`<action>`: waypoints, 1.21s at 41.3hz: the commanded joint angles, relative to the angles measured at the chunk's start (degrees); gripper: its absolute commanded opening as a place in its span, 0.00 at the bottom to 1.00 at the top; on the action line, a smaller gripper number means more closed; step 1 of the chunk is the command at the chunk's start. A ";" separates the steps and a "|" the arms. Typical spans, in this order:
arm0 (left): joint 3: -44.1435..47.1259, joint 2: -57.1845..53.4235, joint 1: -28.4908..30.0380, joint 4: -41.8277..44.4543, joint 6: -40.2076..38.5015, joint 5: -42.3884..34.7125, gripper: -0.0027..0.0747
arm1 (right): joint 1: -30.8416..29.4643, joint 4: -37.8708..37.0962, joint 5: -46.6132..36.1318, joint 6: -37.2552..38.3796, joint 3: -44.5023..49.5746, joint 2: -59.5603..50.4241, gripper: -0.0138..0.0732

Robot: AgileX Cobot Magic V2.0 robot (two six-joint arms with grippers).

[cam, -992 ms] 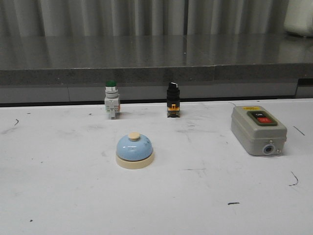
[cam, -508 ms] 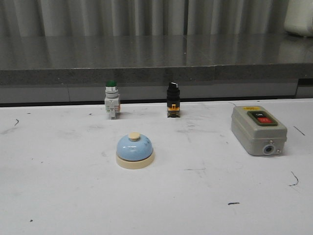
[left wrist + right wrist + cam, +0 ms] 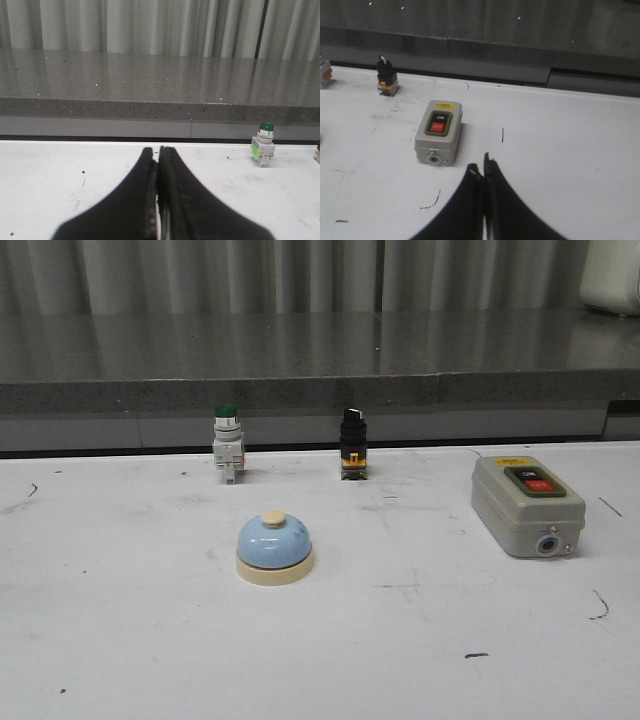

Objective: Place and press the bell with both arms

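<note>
1. In the front view you see the bell (image 3: 275, 549) upright on the white table (image 3: 130, 640), a little left of centre. From the bell, the green button (image 3: 227, 443) stands at about 11 o'clock and the black knob switch (image 3: 353, 443) at about 1 o'clock, both near the table's far edge. The grey switch box (image 3: 526, 505) lies at about 3 o'clock, well apart from the bell. Neither arm shows in this view, and nothing touches the bell.

2. In the left wrist view you see the left gripper (image 3: 158, 150) with its jaws pressed together and nothing between them, above bare table (image 3: 50, 180). The green button (image 3: 264, 151) stands near the far edge at about 3 o'clock from the tips. The bell is out of this view.

3. In the right wrist view you see the right gripper (image 3: 482, 167) with its jaws pressed together, holding nothing. The switch box (image 3: 438, 132), its ON and OFF keys facing up, lies near the tips at about 10 o'clock, not touching them. The knob switch (image 3: 386, 77) stands farther off, also at about 10 o'clock. Only a sliver of the bell shows here, at the far left edge.
</note>
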 commanded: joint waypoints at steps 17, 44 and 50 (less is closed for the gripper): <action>1.49 -0.93 -0.07 0.00 -0.22 -4.88 0.01 | -3.69 -0.89 -25.34 -0.17 14.55 -9.68 0.08; 1.49 -0.93 -0.07 0.00 -0.22 -4.88 0.01 | -3.69 3.78 -26.49 -1.64 14.55 -9.69 0.08; 1.49 -0.93 -0.07 0.00 -0.22 -4.88 0.01 | -3.69 6.69 -26.52 -4.99 14.55 -9.69 0.08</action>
